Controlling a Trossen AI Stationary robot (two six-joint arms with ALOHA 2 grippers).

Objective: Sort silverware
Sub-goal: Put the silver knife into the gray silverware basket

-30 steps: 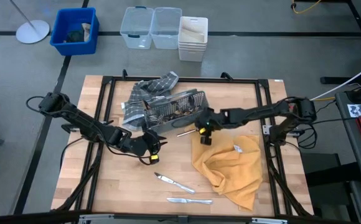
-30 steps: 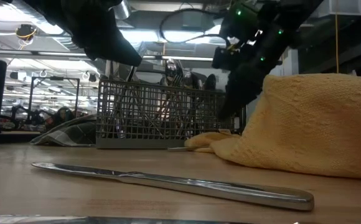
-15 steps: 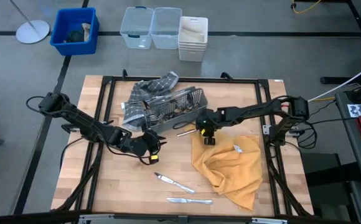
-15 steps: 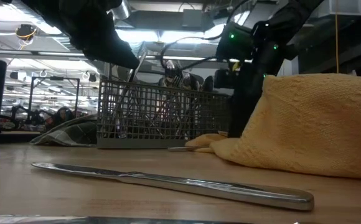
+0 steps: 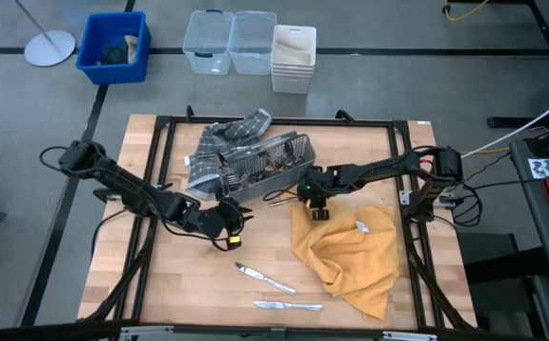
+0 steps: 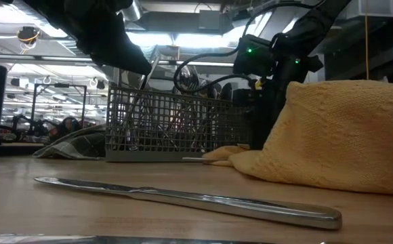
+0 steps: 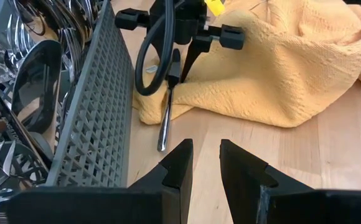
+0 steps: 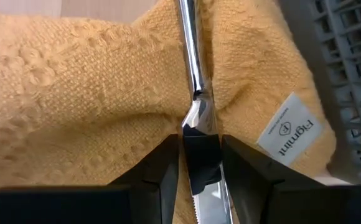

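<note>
Yellow cloth bears a "Figmint" label; right gripper straddles a knife beside the caddy. Left gripper hovers narrowly parted above the tabletop

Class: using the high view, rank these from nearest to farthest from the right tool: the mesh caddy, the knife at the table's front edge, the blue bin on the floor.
From the right tool:
1. Mesh caddy, just beside it, toward the table's back.
2. Front knife, near the table's front edge.
3. Blue bin, on the floor beyond the table's back left corner.
</note>
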